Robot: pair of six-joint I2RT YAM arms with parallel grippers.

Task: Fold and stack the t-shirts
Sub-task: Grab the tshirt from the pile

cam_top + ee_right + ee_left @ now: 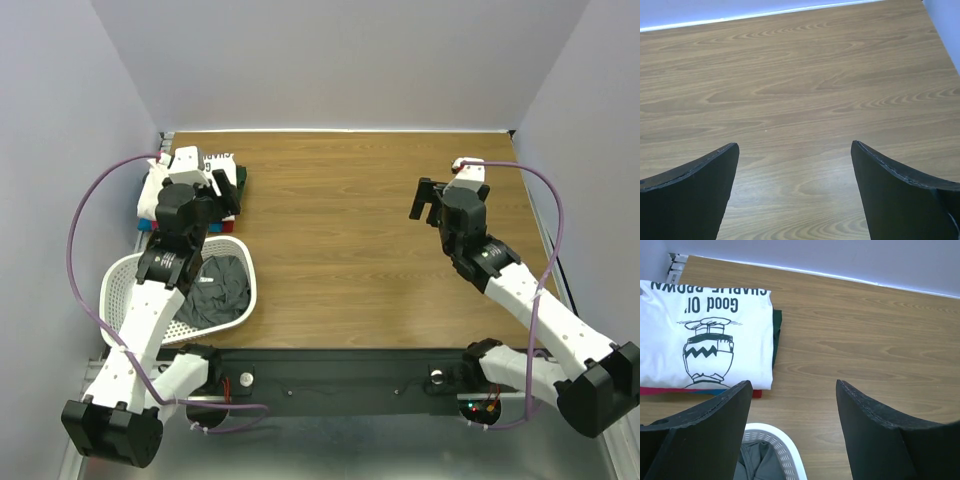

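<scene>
Nearly done, I judge: folded stack (152,205), white printed tee (705,330) on top, just beyond the basket (118,290); charcoal tee (222,288) crumpled inside it, unfolded — left claw (792,385) and right claw (795,146) gape empty.

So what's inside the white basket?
A crumpled dark grey t-shirt lies in the white basket. Anything beneath it is hidden by the cloth, and the left arm covers the basket's left side.

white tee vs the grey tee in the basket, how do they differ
The white tee is folded flat atop a pile of tees; the grey tee lies crumpled in the basket. The white tee carries a dark print and lettering; the grey tee looks plain. Neither is held.
</scene>
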